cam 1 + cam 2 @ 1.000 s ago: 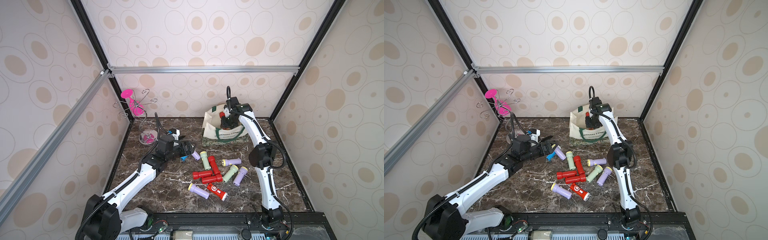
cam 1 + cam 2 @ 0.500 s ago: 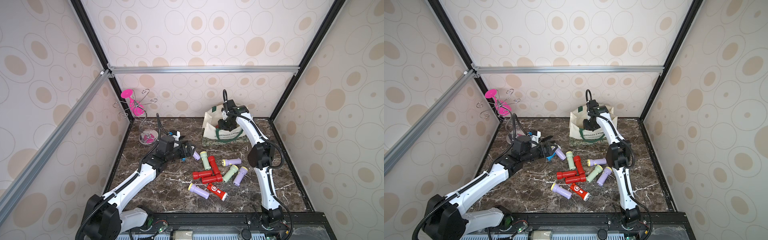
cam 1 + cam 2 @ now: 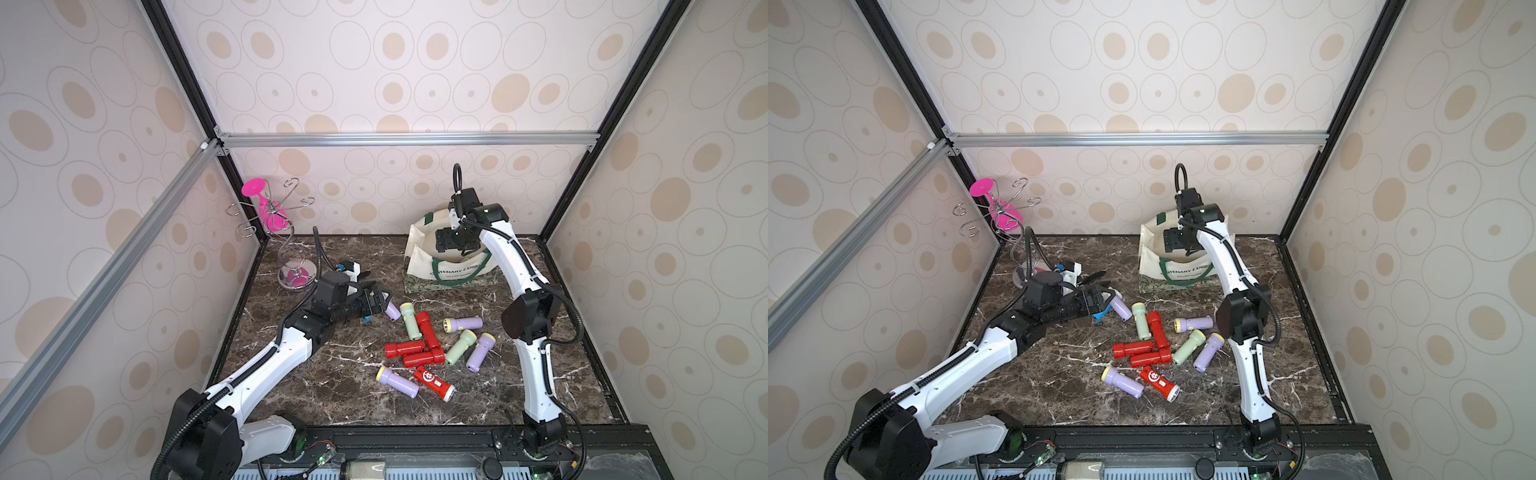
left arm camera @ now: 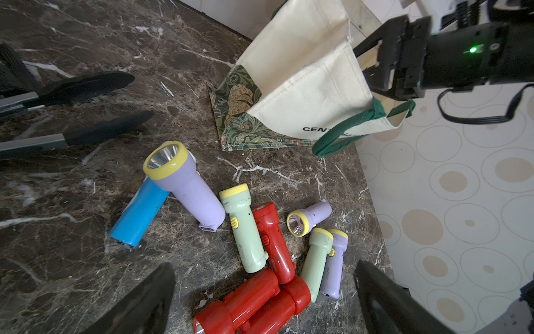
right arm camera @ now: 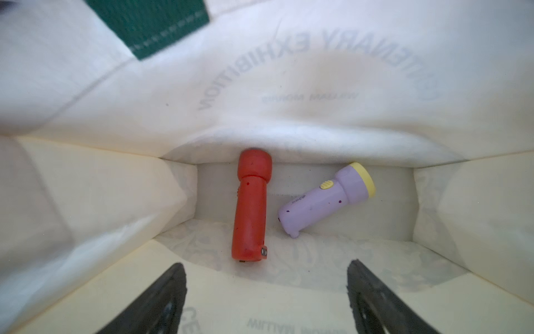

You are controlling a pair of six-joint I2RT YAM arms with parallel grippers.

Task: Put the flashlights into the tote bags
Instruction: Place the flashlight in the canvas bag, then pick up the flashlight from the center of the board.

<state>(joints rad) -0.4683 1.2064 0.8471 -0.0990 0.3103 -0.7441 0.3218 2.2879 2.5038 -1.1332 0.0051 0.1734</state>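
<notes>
In both top views, the cream tote bag (image 3: 428, 266) stands upright near the back wall on the dark marble table (image 3: 316, 386). The right gripper (image 3: 451, 246) hangs in its open mouth. Loose flashlights (image 3: 429, 332), red, lilac and pale green, lie scattered across the middle of the table. The left gripper (image 3: 383, 302) hovers low at the edge of that pile nearest its own arm. Black-handled tongs (image 3: 1096, 276) lie just behind it, and a wire rack (image 3: 291, 282) holding a pink glass (image 3: 272, 216) stands in the back corner.

In the left wrist view, we see the left jaws spread wide with nothing between them. Beyond them a blue flashlight (image 4: 138, 214) lies flat, and a yellow-headed lilac flashlight (image 4: 187, 191) leans across it. Green, red and lilac ones are crowded beside them. The tote's green patterned base rests on the marble.

In the right wrist view, we look straight down into the bag. The right jaws stand wide apart and empty. On the bag's floor a red flashlight (image 5: 251, 208) and a second lilac flashlight (image 5: 326, 199) lie close together, their tail ends almost touching.
</notes>
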